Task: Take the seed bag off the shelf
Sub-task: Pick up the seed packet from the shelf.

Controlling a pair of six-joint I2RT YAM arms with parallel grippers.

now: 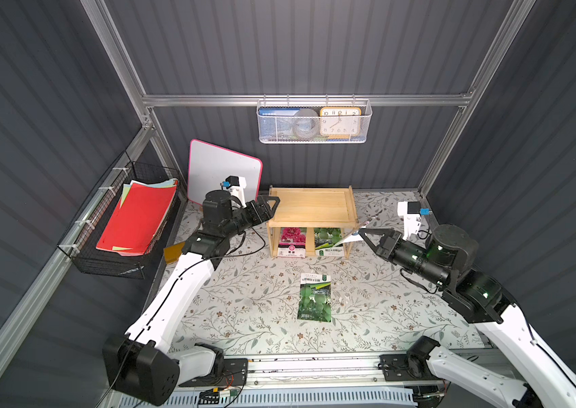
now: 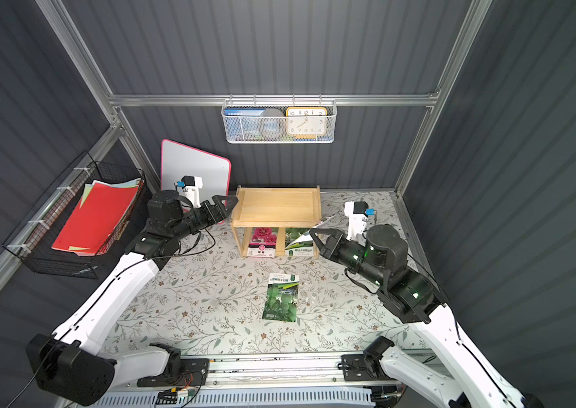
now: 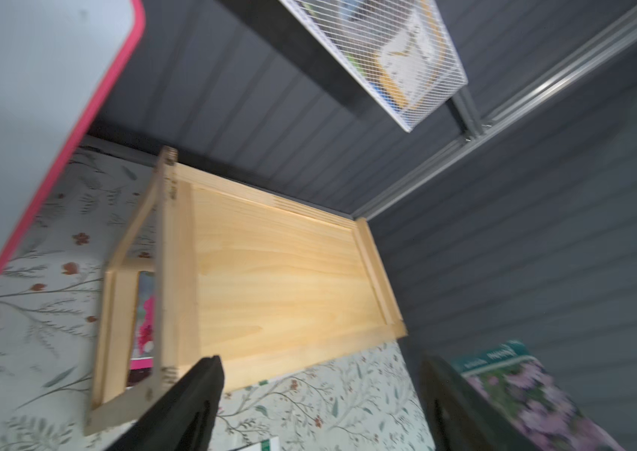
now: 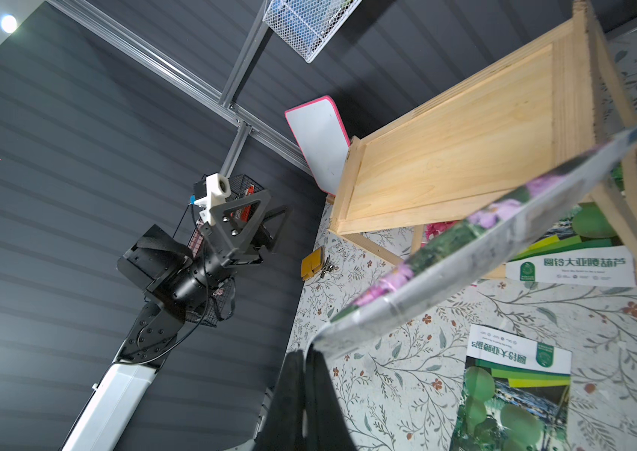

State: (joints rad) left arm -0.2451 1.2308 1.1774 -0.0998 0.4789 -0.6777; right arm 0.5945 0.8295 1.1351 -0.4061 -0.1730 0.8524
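Seed bag, purple-flowered, is off the shelf, held tilted in the air just beside its right end. Right hand is clenched on one end of the bag. Left hand is released, jaws apart, just beside the shelf's top left corner. Lower tier holds a pink bag and a green bag. A second green bag lies flat on the surface
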